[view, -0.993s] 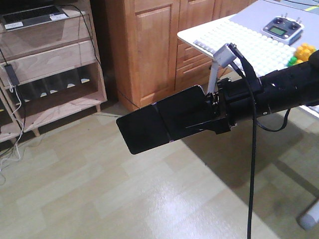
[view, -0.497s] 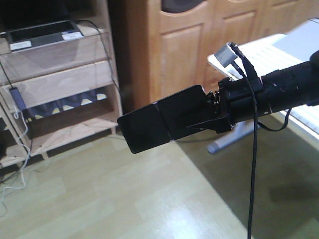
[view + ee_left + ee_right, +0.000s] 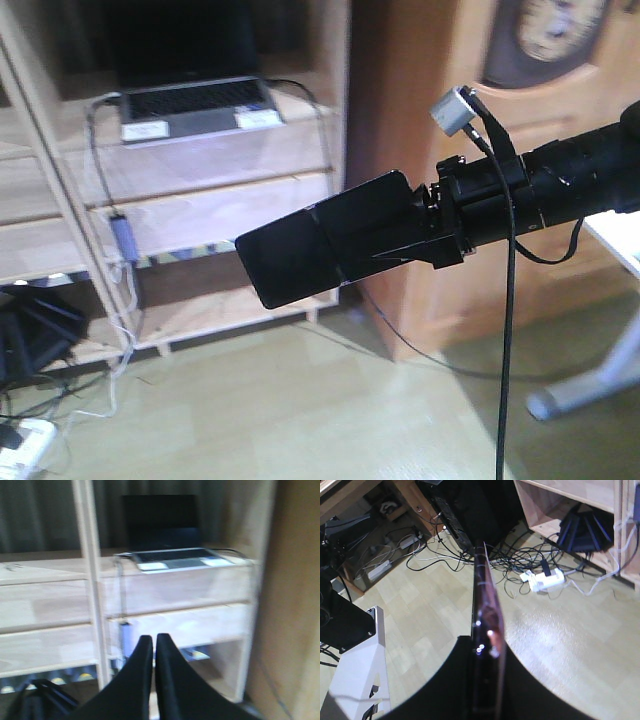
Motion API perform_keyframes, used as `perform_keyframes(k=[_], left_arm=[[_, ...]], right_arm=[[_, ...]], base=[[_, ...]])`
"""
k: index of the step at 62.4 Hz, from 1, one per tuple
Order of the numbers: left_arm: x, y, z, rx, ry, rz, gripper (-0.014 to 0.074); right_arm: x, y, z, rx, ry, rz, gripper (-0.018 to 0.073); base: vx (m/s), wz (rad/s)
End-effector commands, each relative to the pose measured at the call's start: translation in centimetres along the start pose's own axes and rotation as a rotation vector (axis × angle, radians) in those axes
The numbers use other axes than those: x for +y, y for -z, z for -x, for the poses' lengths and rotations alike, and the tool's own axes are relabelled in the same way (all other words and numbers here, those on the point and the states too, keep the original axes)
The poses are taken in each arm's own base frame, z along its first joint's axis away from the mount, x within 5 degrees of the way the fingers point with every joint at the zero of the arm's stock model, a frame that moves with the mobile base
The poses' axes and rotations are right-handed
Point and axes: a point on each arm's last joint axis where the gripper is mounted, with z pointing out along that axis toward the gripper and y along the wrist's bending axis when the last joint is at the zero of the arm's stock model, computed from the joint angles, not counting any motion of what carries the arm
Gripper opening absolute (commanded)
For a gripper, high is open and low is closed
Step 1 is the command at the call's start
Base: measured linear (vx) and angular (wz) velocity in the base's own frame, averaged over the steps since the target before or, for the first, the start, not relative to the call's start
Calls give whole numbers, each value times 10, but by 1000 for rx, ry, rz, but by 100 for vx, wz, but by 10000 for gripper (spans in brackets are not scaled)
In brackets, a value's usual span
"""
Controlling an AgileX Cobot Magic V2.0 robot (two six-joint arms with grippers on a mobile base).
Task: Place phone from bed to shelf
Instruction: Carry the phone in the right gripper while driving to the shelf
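Phone, rear end inside right tool

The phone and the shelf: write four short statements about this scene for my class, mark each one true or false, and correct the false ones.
1. The phone is clamped in the right gripper. True.
2. The phone lies flat on the shelf. False: it is held in mid-air, off the shelf.
3. An open laptop sits on a board of the shelf. True.
4. The left gripper has its fingers spread wide apart. False: they are almost touching, with nothing between them.
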Motion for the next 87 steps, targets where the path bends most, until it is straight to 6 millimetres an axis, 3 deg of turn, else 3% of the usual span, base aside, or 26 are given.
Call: perform_keyframes(k=[1,36,87], left_arm=[[2,3,14,-107,14,10,1],[2,3,14,-107,14,10,1],[2,3,14,-107,14,10,1]], right_arm=[[22,11,16,-80,35,88,-2],[22,11,16,-80,35,88,-2],[22,11,16,-80,35,88,-2]], base=[[50,46],[46,32],[31,9]])
